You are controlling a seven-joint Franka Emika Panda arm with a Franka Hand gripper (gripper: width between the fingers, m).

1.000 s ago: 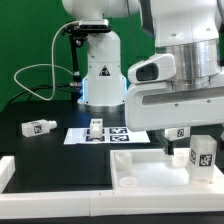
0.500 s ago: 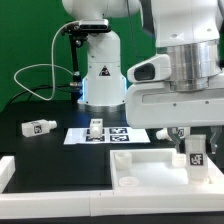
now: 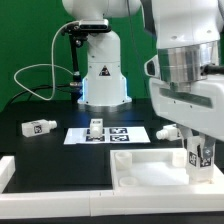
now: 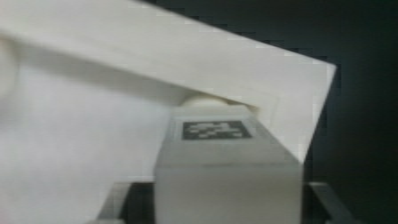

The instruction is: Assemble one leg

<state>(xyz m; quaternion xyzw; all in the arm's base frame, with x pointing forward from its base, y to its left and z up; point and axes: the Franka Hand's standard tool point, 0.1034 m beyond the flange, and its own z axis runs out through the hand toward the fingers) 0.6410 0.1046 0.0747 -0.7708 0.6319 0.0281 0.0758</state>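
My gripper (image 3: pixel 203 160) is shut on one leg (image 3: pixel 204 153), a short white peg with a black-and-white tag, held upright over the right end of the large white panel (image 3: pixel 150 172). In the wrist view the leg (image 4: pixel 217 150) sits between my fingers (image 4: pixel 128 203), its tip at a hole near the panel's corner (image 4: pixel 267 80). I cannot tell whether the tip touches the panel. Other legs lie on the black table: one at the exterior view's left (image 3: pixel 40 126), one on the marker board (image 3: pixel 96 128), one behind the panel (image 3: pixel 168 131).
The marker board (image 3: pixel 118 135) lies flat mid-table. The robot's white base (image 3: pixel 102 75) stands behind it, with a cable (image 3: pixel 40 70) looping to the exterior view's left. A white rail (image 3: pixel 5 172) lies at the left front edge.
The wrist has turned. The held leg has stayed over the panel's right end, a touch lower. The other legs have not moved.
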